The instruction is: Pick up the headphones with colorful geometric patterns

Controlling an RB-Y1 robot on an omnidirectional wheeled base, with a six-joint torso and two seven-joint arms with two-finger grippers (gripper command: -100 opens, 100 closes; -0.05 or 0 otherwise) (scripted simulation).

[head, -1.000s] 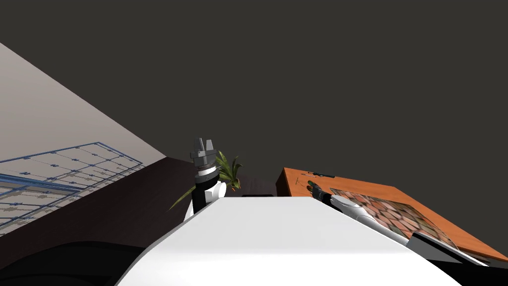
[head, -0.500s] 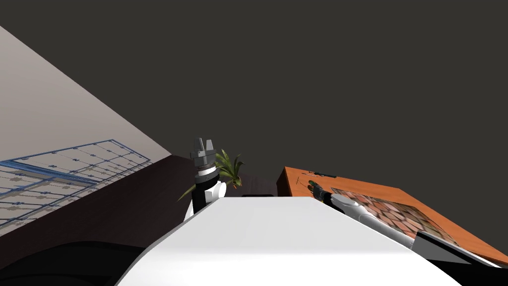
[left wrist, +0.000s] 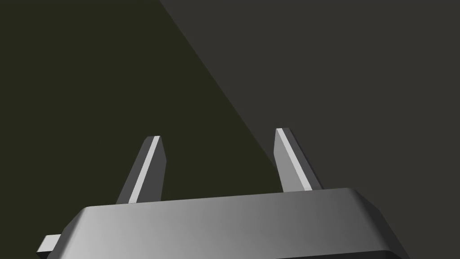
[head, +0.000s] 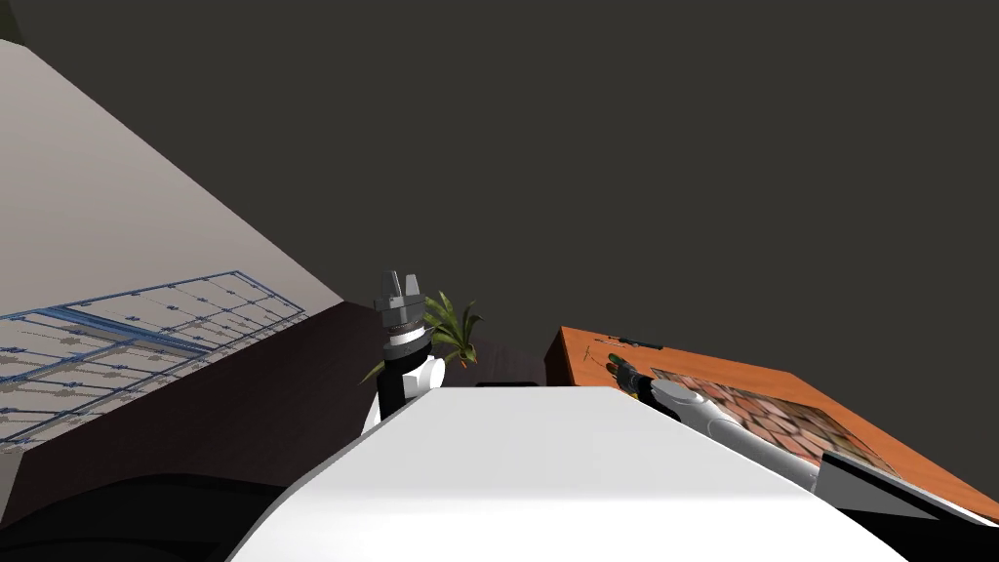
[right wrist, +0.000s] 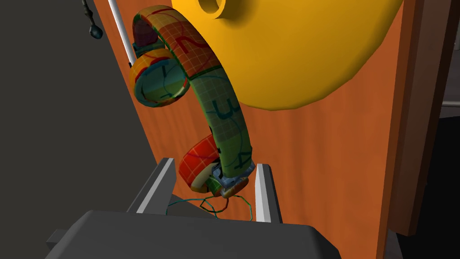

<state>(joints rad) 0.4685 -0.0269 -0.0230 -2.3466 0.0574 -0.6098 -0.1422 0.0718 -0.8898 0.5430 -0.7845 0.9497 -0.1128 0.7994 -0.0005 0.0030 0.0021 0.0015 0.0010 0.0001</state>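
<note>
Multicoloured headphones (right wrist: 215, 112), plain from the wrist view, sit clamped in the right tool (right wrist: 215, 162).

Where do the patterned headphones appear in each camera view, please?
Right wrist view: headphones, one earcup at the right gripper, on the orange table.
Head view: too small to make out, by the right gripper's tip on that table.
Left wrist view: left gripper, fingers open, elsewhere.
Shared landmark: orange table.

I see an orange table (head: 576, 366) lower right w/ a brick-pattern mat (head: 771, 412) on it, leafy plant (head: 454, 330) at ctr, blue-lined grid (head: 146, 322) at left. Big yellow round obj (right wrist: 292, 54) lies on the table.
</note>
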